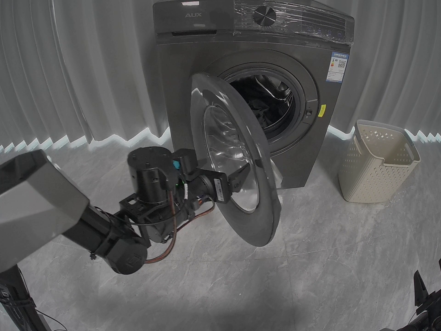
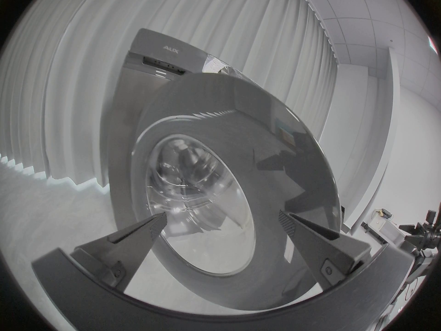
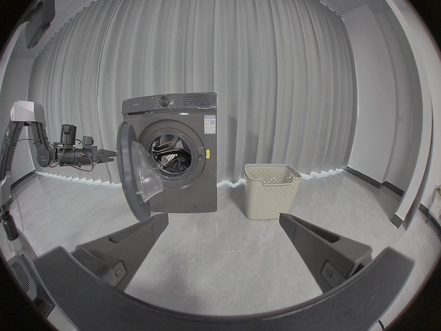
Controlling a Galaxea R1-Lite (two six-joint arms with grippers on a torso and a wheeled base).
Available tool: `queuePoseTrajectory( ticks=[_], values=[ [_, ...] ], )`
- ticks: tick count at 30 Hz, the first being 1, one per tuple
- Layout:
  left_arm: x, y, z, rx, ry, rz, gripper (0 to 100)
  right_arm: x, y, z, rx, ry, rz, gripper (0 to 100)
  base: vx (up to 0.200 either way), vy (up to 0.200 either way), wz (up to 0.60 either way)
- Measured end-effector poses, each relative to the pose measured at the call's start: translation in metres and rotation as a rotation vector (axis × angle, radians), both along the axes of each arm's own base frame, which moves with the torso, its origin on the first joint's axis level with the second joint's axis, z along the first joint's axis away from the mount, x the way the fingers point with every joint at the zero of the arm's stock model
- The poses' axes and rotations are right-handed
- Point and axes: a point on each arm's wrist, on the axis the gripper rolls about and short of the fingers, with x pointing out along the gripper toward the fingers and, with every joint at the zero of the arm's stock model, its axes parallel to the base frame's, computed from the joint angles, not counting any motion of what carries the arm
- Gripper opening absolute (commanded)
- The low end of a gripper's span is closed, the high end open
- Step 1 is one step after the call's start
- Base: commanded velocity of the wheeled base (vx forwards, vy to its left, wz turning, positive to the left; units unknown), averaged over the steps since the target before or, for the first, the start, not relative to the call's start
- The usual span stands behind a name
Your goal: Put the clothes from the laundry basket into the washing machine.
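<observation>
Pale pleated curtains point(image 1: 69, 60) hang in soft vertical folds behind everything, above a glossy, marbled tile floor point(image 1: 321, 253). At the left, the left tool point(image 1: 240, 180) is raised to the outer face of the door point(image 1: 265, 203). Its two wedge-shaped fingers point(image 2: 138, 235) are spread wide, with the ribbed tips close to the door's smooth grey ring. Whether they touch it cannot be told. The door is a thick round disc with a bulging clear glass window point(image 1: 229, 162), and it stands swung wide open on its left-hand hinge. Behind it sits the washing machine point(image 1: 183, 79), a boxy matte-grey metal cabinet with a round dial point(image 1: 265, 15) and crinkled plastic film point(image 1: 298, 21) over the control panel. Dark, crumpled clothes point(image 1: 264, 109) lie inside the round drum. To the right, apart from the machine, the laundry basket point(image 1: 367, 180) stands upright on the floor. It is cream plastic, tapered and rectangular, with perforated walls. The right tool point(image 3: 223, 228) hangs over the floor well back from the machine, its fingers also splayed apart around nothing.
</observation>
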Motion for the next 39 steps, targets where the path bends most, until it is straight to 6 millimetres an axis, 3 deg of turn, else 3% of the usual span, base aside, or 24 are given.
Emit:
queuePoseTrajectory(
  ticks=[6, 11, 20, 27, 33, 39],
  values=[
    [0.004, -0.006, -0.013, 0.011, 0.031, 0.041, 100, 0.0, 0.0, 0.0, 0.0, 0.0, 0.0, 100, 0.0, 0.0, 0.0],
    [-0.014, 0.02, -0.01, 0.044, 0.059, 0.091, 100, 0.0, 0.0, 0.0, 0.001, 0.0, 0.0, 100, 0.0, 0.0, 0.0],
    [-0.091, 0.103, 0.01, 0.15, 0.036, 0.237, 100, 0.0, 0.0, 0.0, 0.0, 0.0, -0.002, 100, 0.0, 0.0, 0.0],
    [-0.155, 0.164, 0.012, 0.164, -0.008, 0.377, 100, -0.002, 0.001, 0.01, -0.01, -0.045, 0.026, 100, 0.0, 0.0, 0.0],
    [-0.198, 0.195, 0.007, 0.186, -0.011, 0.467, 100, -0.01, 0.003, 0.037, -0.001, -0.115, 0.145, 100, 0.0, 0.0, 0.0],
    [-0.227, 0.21, -0.001, 0.206, 0.0, 0.517, 100, 0.005, 0.006, 0.06, 0.002, -0.055, 0.306, 100, 0.0, 0.0, 0.0]
  ],
)
